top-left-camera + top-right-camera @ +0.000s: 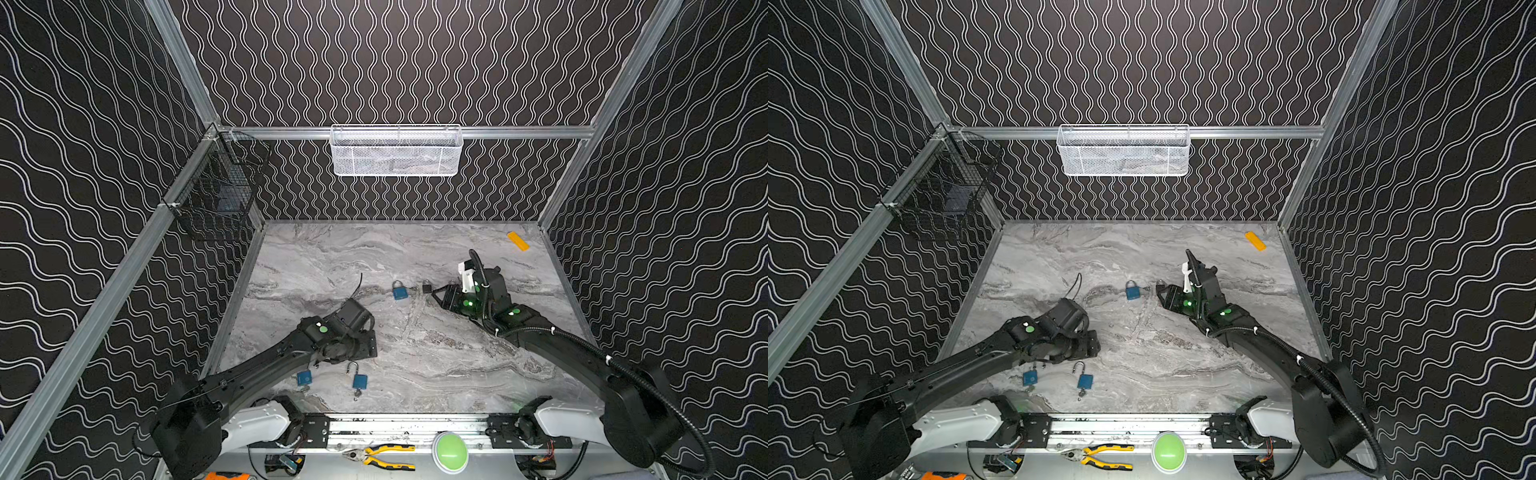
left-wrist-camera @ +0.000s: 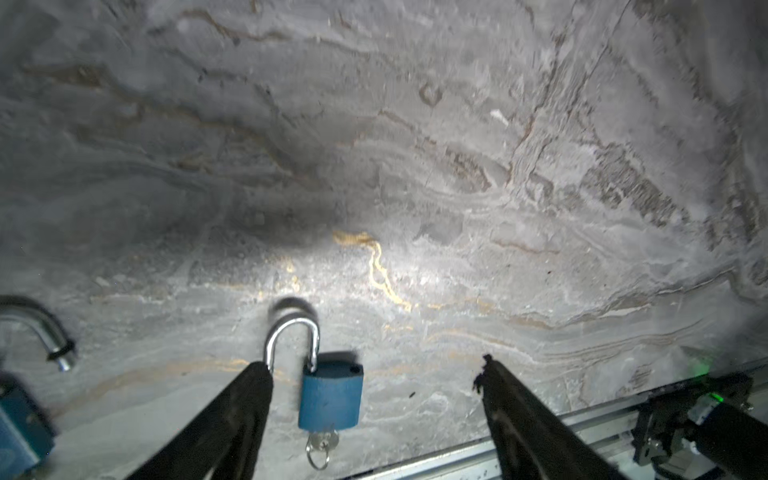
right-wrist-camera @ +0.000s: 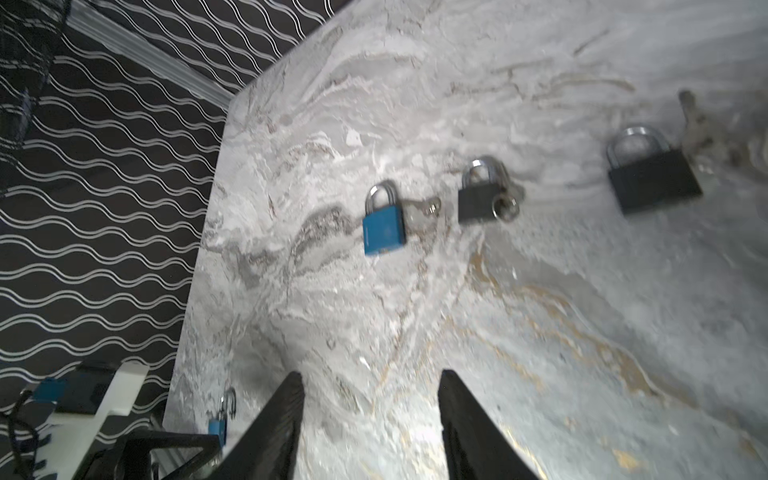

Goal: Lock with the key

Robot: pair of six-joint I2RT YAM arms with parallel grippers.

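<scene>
On the marble desk [image 1: 436, 374], at the near left, an open blue padlock [image 2: 330, 395] is seen lying flat, its shackle swung out and a key [image 2: 322, 442] seated in its base. It is flanked by the fingers of the left end effector [image 2: 372, 365], which are spread wide to either side of it; nothing is gripped. A second blue padlock [image 1: 304, 377] lies just to its left. Farther off, near the middle, the right end effector [image 3: 370, 373] is held parted and empty, facing a closed blue padlock [image 3: 384, 228] with a black padlock [image 3: 478, 203] just right of it.
</scene>
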